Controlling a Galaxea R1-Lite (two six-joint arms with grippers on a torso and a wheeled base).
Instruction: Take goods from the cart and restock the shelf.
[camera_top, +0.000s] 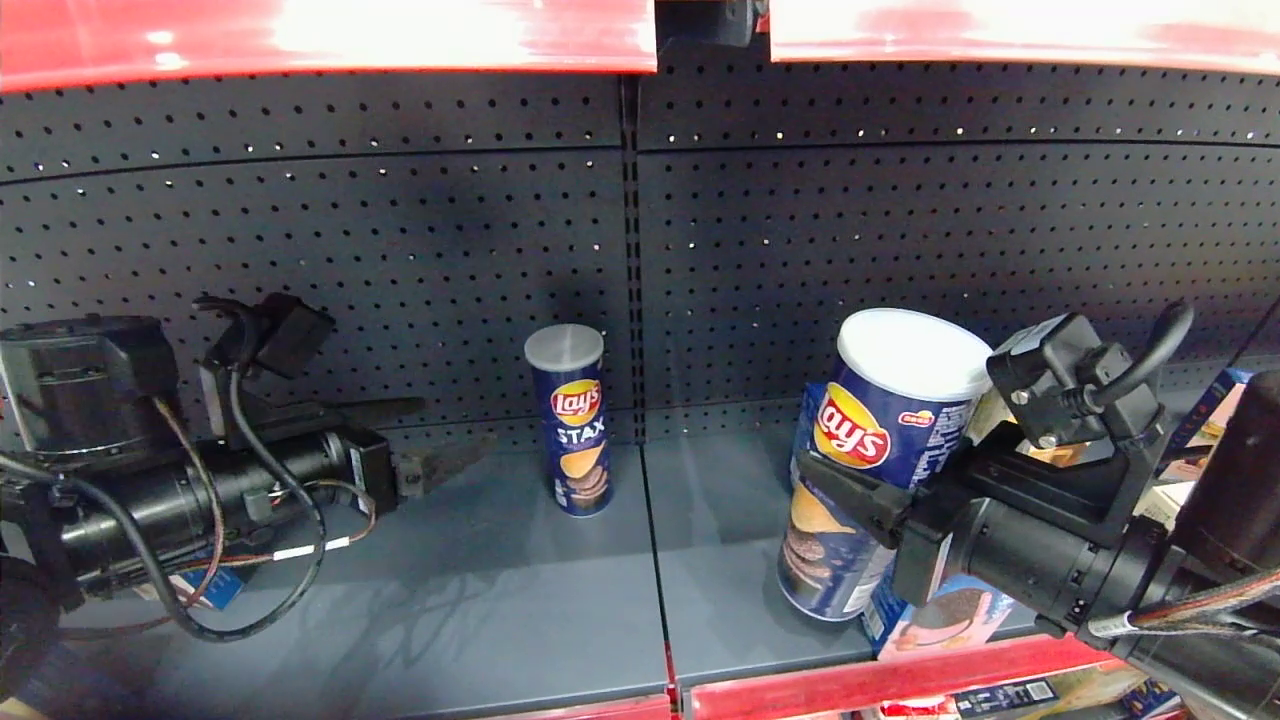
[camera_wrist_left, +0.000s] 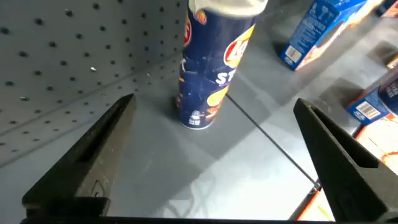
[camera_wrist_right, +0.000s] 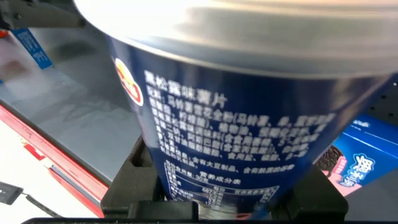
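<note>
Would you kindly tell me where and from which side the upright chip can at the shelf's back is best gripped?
Grip the standing chip can around its mid-body, coming level from the front-left, where the open left end effector faces it. It stands upright, a round tube with pegboard close behind, so fingers should straddle its sides.

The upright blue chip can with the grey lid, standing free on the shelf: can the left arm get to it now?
Probably yes: the open left gripper faces the grey-lidded blue chip can, with only bare grey shelf between.

Dark perforated back panel (camera_top: 800, 230), vertical upright (camera_top: 630, 250) at centre; grey shelf deck (camera_top: 480, 600), red front edge (camera_top: 880, 678); glossy red fascia (camera_top: 330, 35) overhead, glare-lit.
</note>
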